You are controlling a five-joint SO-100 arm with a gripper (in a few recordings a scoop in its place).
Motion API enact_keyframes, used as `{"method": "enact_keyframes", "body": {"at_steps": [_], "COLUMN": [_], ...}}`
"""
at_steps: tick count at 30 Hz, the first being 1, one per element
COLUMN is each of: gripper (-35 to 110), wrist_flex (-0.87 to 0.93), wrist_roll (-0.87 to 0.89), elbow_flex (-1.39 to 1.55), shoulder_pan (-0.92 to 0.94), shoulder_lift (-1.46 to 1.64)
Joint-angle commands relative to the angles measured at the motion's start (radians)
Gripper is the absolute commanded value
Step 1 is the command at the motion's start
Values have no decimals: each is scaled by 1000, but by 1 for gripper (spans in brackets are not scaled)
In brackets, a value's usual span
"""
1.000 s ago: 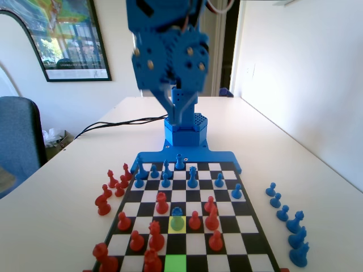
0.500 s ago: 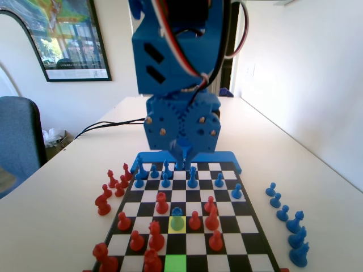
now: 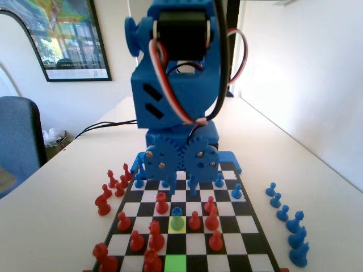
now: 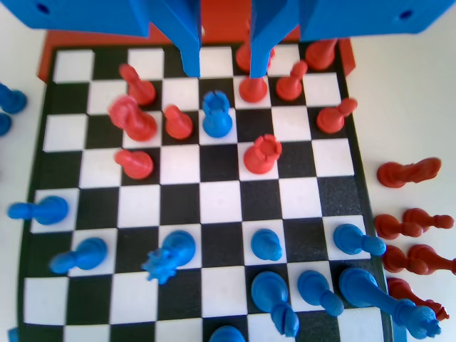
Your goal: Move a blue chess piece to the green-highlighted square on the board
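Observation:
The blue rook point(image 3: 177, 218) stands on the yellow-tinted square in the near half of the board point(image 3: 244, 225), with red pieces around it. Two rows nearer the camera lies the green square point(image 3: 176, 264), with nothing on it. My gripper point(image 3: 180, 184) hangs low over the board's far rows, behind the rook and apart from it. In the wrist view the jaws of the gripper point(image 4: 224, 69) stand open with nothing between them. There the rook point(image 4: 216, 114) sits just below their tips on the board point(image 4: 221, 201).
Red pieces point(image 3: 156, 235) crowd the squares beside the rook. Several blue pieces point(image 3: 286, 218) stand off the board on the right of the fixed view, several red ones point(image 3: 110, 187) on the left. Blue pieces point(image 4: 267, 244) fill the near rows in the wrist view.
The arm has folded forward and down, and the gripper has dropped from high above the base to just over the board's far rows. The rook has not moved.

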Motion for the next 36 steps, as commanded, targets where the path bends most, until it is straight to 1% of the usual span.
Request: {"method": "enact_keyframes", "body": {"at_steps": [1,5,36], "gripper": [10,10,10], "wrist_flex": [-15,-67,-160], "wrist_roll": [-28,-38,-61], "elbow_flex": [-66,-38,106], "shoulder_pan": [17,17,-11], "shoulder_lift": [21,11,11]}}
